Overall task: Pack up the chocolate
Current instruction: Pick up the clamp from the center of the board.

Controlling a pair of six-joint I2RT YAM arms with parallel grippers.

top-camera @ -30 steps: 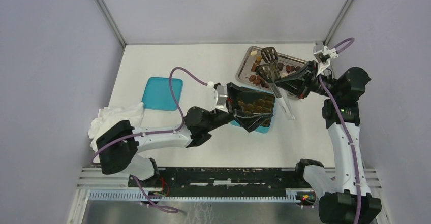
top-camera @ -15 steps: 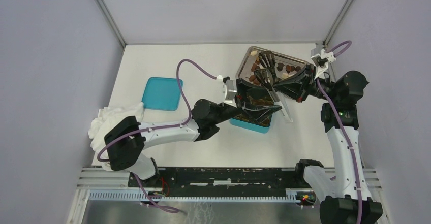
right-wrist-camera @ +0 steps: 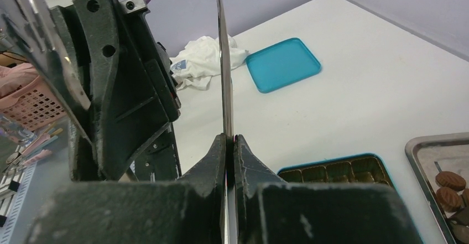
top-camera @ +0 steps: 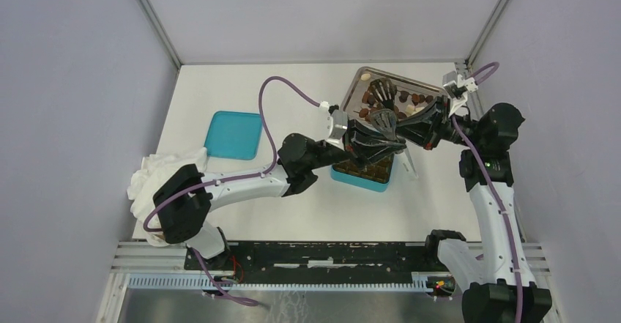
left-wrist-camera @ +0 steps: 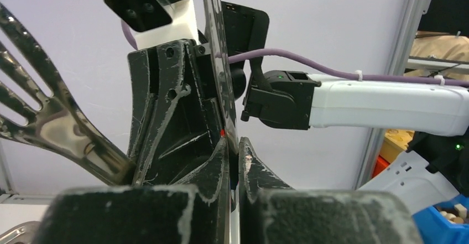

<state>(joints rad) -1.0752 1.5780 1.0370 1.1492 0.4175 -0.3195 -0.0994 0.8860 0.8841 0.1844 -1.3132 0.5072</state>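
Presently on the white matte table (top-camera: pixel 242 206):

Chocolate (top-camera: pixel 417 99) – small glossy pieces, mostly dark and mid brown with a few cream ones, rounded or oval. They lie loose in a shallow steel tray (top-camera: pixel 433 87) with a raised, polished rim at the far right.

Teal box (top-camera: pixel 360 184) – square, smooth-walled, with a brown gridded insert of shiny cells. It stands just near of the tray, partly under the arms. Whether its cells hold pieces cannot be told.

Metal tweezers (top-camera: pixel 381 90) – long, bright steel, with flat thin blades ending in broad slotted heads. The two heads stand apart above the tray's left part, so the tool is spread. The narrow tail points near-right, beside the box.

Left gripper (left-wrist-camera: pixel 232 152) – black, scuffed plastic fingers, pressed together on a tweezers blade seen edge-on.

Right gripper (right-wrist-camera: pixel 228 144) – the same worn black fingers, likewise clamped tight on a thin blade edge. It faces the left gripper closely above the box's far edge. Which blade each one holds cannot be told.

Teal lid (top-camera: pixel 233 134) – a flat square with rounded corners and a smooth surface, lying well apart to the left.

White cloth (top-camera: pixel 165 173) – soft and crumpled, bunched at the table's left edge, just near-left of the lid.
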